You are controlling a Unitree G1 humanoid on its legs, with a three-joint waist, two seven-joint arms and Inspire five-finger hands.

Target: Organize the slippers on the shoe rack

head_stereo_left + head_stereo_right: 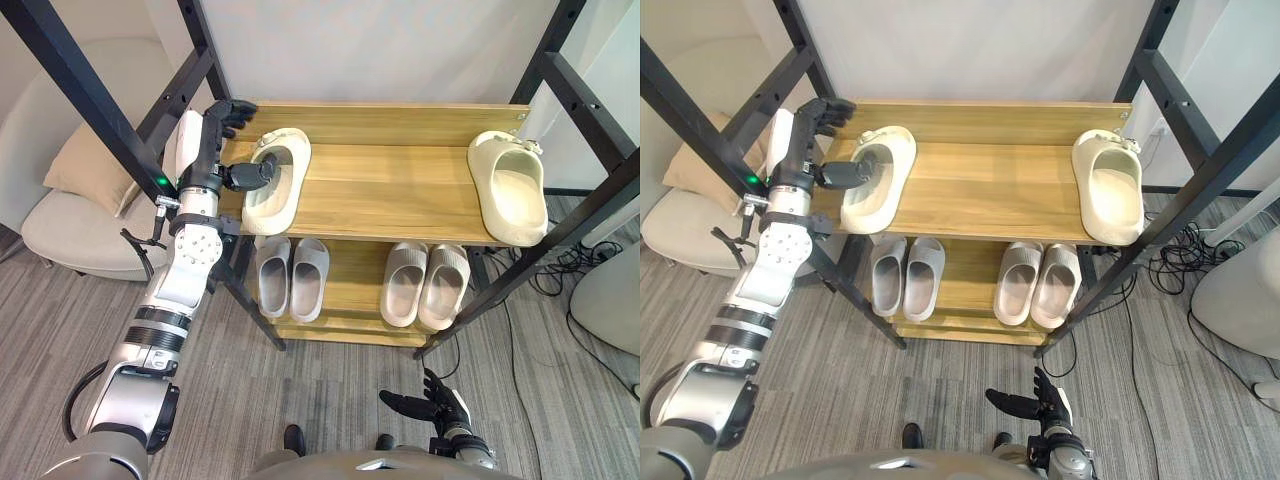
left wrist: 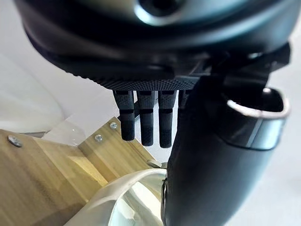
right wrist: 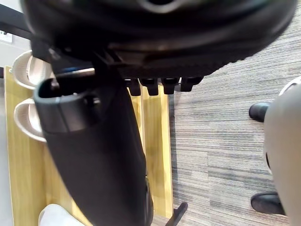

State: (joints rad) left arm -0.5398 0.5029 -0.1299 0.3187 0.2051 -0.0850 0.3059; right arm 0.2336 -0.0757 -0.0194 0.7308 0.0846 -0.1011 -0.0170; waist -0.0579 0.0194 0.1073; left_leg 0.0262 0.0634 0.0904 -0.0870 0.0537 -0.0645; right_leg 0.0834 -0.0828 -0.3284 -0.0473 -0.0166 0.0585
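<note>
On the top shelf of the wooden shoe rack a cream slipper lies at the left end and its mate at the right end. My left hand lies against the left slipper's outer side, open. Its fingers reach straight past the toe, and the thumb rests inside the slipper's foot opening. The lower shelf holds a pale grey pair and a beige pair. Low in front of the rack hangs my right hand, open with spread fingers.
Black metal posts frame the rack on both sides. A beige armchair with a cushion stands to the left. Cables and a white rounded object lie on the grey carpet at the right.
</note>
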